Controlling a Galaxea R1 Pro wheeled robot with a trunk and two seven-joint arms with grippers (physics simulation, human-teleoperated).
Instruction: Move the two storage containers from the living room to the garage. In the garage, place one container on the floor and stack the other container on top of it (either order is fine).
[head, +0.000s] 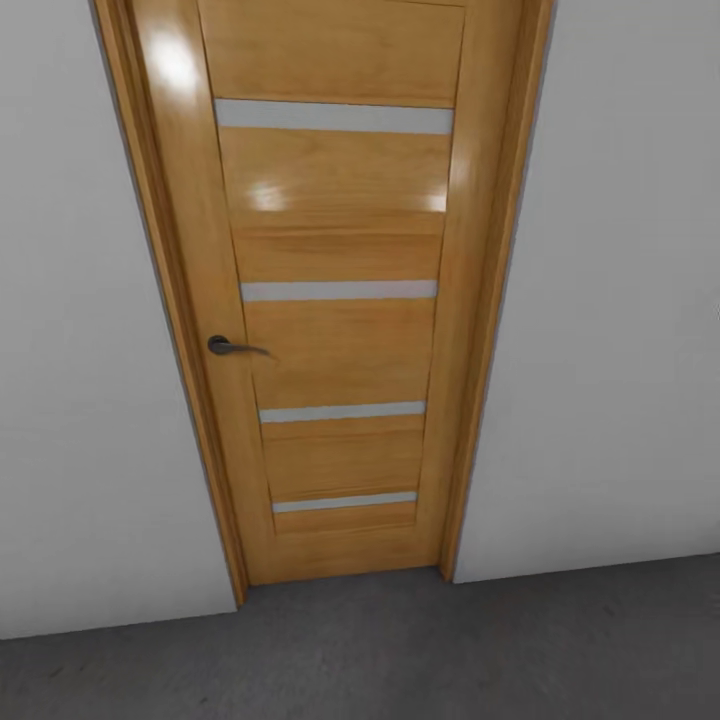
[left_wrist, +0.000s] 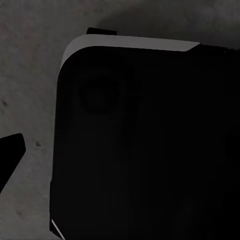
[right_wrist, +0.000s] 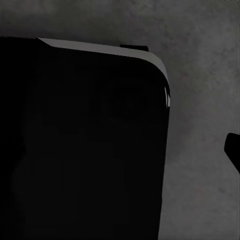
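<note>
Floor (head: 400, 650) of dark grey concrete lies under the robot and reaches the foot of a closed wooden door (head: 340, 330). In each wrist view a black tool finger tip (left_wrist: 11, 150) pokes in beside a large black body (left_wrist: 145, 150); whether either tool is spread or pressed together I cannot tell. The door has four pale strips and a dark lever handle (head: 225, 346), with white wall (head: 620, 300) on both sides.

- My head view cuts the door (head: 335, 300) off at the top edge.
- A black body (left_wrist: 150, 145) hides most floor (left_wrist: 30, 75) in the left wrist view.
- Claw states: cannot tell.
</note>
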